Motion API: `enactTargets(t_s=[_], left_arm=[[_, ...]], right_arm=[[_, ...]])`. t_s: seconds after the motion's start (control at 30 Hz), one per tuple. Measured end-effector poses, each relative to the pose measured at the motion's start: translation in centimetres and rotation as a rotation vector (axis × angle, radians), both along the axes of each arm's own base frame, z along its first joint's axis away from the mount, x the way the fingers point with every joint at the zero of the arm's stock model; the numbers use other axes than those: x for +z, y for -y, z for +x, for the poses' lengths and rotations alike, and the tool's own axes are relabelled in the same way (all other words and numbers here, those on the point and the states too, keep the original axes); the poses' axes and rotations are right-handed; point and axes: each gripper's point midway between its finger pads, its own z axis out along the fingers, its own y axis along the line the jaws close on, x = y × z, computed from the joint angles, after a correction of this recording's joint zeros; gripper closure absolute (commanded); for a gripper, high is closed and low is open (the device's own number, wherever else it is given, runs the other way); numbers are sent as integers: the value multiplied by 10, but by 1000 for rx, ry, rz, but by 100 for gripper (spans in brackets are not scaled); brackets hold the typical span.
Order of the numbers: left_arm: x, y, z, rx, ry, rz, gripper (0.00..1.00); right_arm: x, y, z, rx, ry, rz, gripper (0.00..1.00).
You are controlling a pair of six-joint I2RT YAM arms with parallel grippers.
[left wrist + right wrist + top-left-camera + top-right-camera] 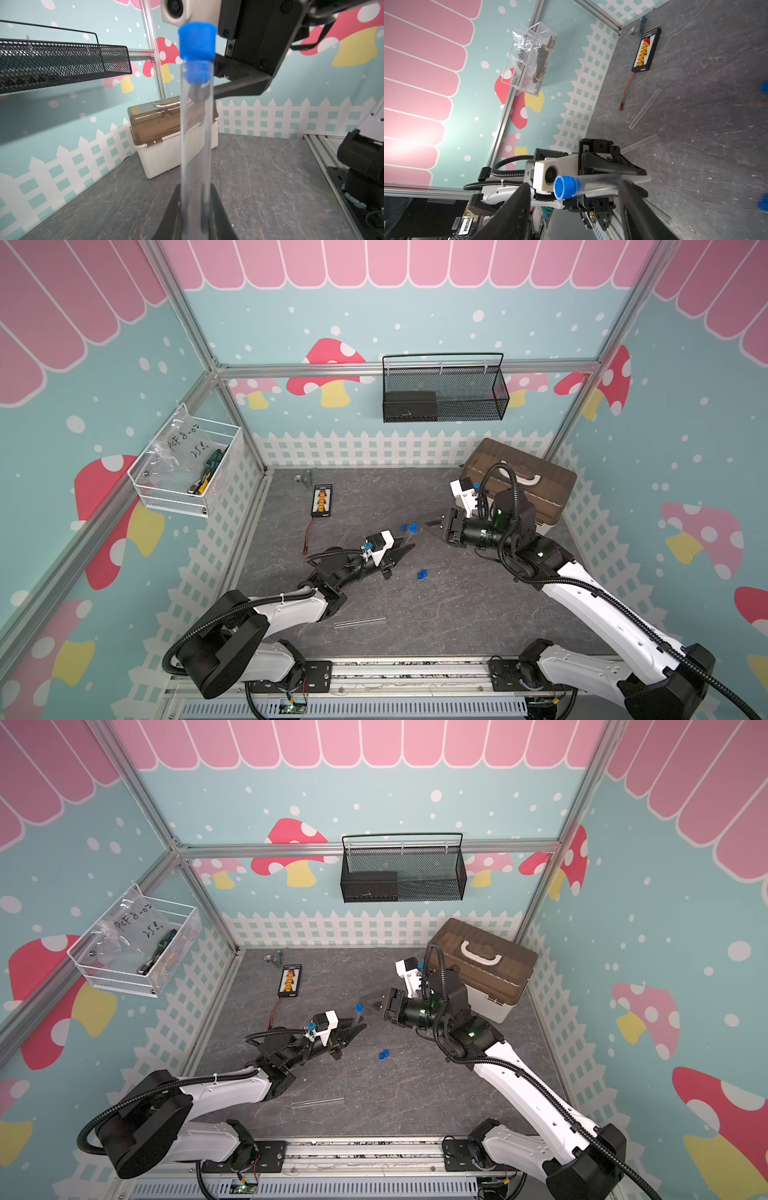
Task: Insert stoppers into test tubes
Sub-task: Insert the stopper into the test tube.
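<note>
My left gripper (195, 187) is shut on a clear test tube (196, 135) low on its length and holds it off the table, mouth pointing away. A blue stopper (197, 41) sits in that mouth, its lower part inside the glass. My right gripper (574, 185) faces the stopper (564, 188) with its jaws wide apart on either side and touching nothing. Both top views show the two grippers meeting mid-table: left (409, 547), right (430, 526). Two loose stoppers (422, 574) lie together on the table. Another test tube (359, 621) lies near the front, and two more (645, 108) lie behind the left arm.
A brown-lidded white box (519, 485) stands at the back right, close behind the right arm. A black connector board (322, 499) with a red lead lies at the back left. A black mesh basket (442, 389) and a white wire basket (187, 472) hang on the walls.
</note>
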Motion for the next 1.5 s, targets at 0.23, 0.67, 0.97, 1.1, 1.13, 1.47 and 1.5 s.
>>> enactTargets(t_s=[0.23,0.67,0.97,1.1,1.13,1.47,1.5], left_arm=[[11,1,-7,-42,10,-38,100],[14,3,-11,-69,21,-40,100],[15,3,-13,-79,21,-41,100],[16,4,-13,-89,4,-50,100],[18,4,-13,-94,0,-55,100],[37,6,-14,-116,-4,-83,100],[38,6,-14,-117,-2,-84,100]], right_arm=[[6,-5,-4,33,-37,56,38],[2,-18,-7,88,-85,78,48],[3,-19,-9,100,-81,100,54],[5,-20,-8,101,-74,125,55],[6,-20,-8,101,-71,131,56],[23,-22,-8,108,-20,184,58],[25,-22,-8,109,-14,189,58]])
